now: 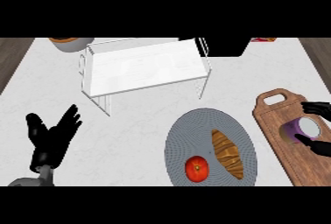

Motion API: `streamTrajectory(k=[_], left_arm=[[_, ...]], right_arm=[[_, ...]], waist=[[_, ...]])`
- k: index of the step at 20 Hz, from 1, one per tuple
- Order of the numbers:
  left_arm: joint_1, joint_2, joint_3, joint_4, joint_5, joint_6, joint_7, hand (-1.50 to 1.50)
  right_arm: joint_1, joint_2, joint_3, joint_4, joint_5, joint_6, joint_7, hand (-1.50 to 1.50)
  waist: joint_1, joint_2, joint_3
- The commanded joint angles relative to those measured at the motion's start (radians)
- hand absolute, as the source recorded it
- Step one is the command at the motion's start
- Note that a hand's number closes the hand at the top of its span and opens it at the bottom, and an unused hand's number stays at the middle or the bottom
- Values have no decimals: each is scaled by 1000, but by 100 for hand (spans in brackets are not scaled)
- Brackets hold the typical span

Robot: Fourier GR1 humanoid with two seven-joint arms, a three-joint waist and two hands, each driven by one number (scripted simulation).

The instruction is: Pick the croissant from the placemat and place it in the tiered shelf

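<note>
Croissant [227,153] lies on the round grey placemat [187,131], beside a tomato [196,168]. White tiered shelf [145,65] stands further back on the table [135,127]. Left hand [51,133] open, fingers up, at left. Right hand [318,127] curls around a purple cup [301,129] on a wooden board [291,153].

Bare counter [135,131] between tiered shelf [145,65] and placemat [184,140], open for a pass. Shelf's top surface is bare; its thin legs flank the space beneath it. Tomato [196,168] sits just beside croissant [227,153] on its left. Cutting board [294,140] with purple cup [301,130] lies close to the placemat's right side. Black box [226,46] behind the shelf's right corner; bowl [70,43] at far left.
</note>
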Motion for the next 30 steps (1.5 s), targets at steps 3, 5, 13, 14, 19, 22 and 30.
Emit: streamTrajectory(k=[3, 5, 13, 14, 19, 22, 30], left_arm=[[1, -12, 14, 67, 1, -55, -37, 0], [27, -14, 17, 67, -10, -53, -59, 0], [-2, -13, 19, 55, -20, -55, -1, 0], [-3, -32, 21, 50, -17, -44, -10, 0], [53, -24, 21, -34, -18, -54, -6, 0], [-13, -66, 0, 44, -56, -27, -13, 0], [-18, -38, 57, 33, -40, -83, 19, 0]], right_arm=[[44, -87, 36, -51, 27, 188, -41, -150], [158, -89, 55, -193, 27, 197, -14, -150], [110, -147, 107, -517, 29, 198, 403, -150], [156, -155, 104, -605, 5, 196, 477, -150], [100, -65, 184, -759, 84, 49, 784, -150], [29, 1, 290, -788, 233, -35, 919, -150], [25, 96, 414, -790, 374, 35, 1083, -150]], waist=[[2, -8, -1], [-9, -12, -3], [0, -12, -3], [-8, -14, -3], [15, -12, -2], [17, -8, -2], [10, -9, -1]])
